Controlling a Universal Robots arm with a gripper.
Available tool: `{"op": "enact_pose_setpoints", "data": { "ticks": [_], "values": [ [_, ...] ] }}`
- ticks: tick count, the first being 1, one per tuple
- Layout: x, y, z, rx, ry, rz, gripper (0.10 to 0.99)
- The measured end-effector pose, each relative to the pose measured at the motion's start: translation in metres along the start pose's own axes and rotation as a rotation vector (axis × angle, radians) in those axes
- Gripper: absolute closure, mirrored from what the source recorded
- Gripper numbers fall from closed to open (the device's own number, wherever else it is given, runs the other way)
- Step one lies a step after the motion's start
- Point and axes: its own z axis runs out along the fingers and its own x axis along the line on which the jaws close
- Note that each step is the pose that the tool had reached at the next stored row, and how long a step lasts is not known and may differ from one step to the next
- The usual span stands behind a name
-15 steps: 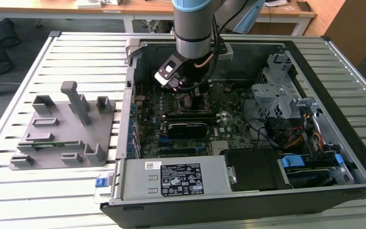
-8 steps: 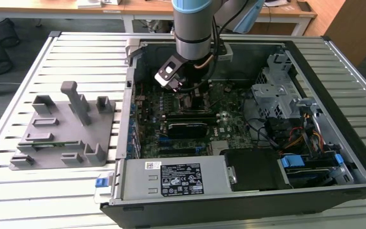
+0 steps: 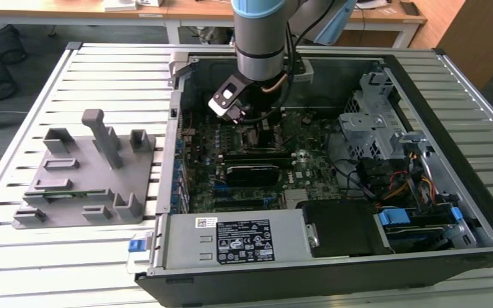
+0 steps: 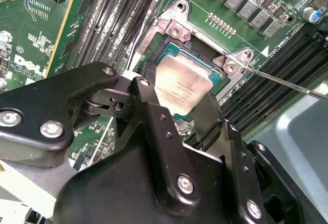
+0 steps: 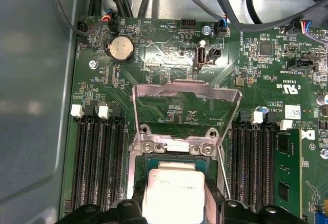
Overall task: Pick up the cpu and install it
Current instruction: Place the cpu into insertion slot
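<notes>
I have the tool [image 4: 179, 97] down over the socket [image 4: 177, 29] on the motherboard [image 5: 169, 65], and it is clenched on the cpu [image 4: 182, 83]. In the second wrist view its two black fingers [image 4: 207, 119] press against opposite edges of the chip. The first wrist view agrees, with the cpu [image 5: 174, 185] flanked by the dark fingertips.

The chip's silvery top faces up and it sits inside the socket's outline. I cannot tell whether it is fully seated or held a touch above the contacts.

The socket's metal load plate [image 5: 187, 106] stands swung up and open at the hinge end of the socket. The thin lever [image 4: 287, 83] is also released, angling away from one corner of the socket. Rows of memory slots [image 5: 97, 167] run along both sides of the socket. A coin battery [image 5: 122, 48] lies on the board beyond the raised plate, well apart from the socket.

In the exterior view the arm [image 3: 262, 38] reaches straight down into the open computer case [image 3: 452, 70], over the socket. The case lies on its side on the slatted worktop [image 3: 110, 70]. A grey fixture [image 3: 84, 186] sits on the worktop outside the case, well away from the socket toward the exterior view's left.
</notes>
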Motion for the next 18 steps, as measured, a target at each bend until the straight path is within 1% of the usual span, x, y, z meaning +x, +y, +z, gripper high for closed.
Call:
{"op": "enact_pose_setpoints", "data": {
  "ticks": [3,4,10,17,18],
  "values": [
    [0.0,0.0,0.0001,0.0,0.0002,0.0,0.541],
    [0.0,0.0,0.0001,0.0,0.0,0.0,0.478],
    [0.0,0.0001,-0.0011,0.0,0.0,0.0,0.478],
    [0.0001,0.001,-0.0103,0.001,0.0001,0.0,0.49],
    [0.0001,0.001,-0.011,0.001,0.0001,0.0,0.553]
  ]
}}
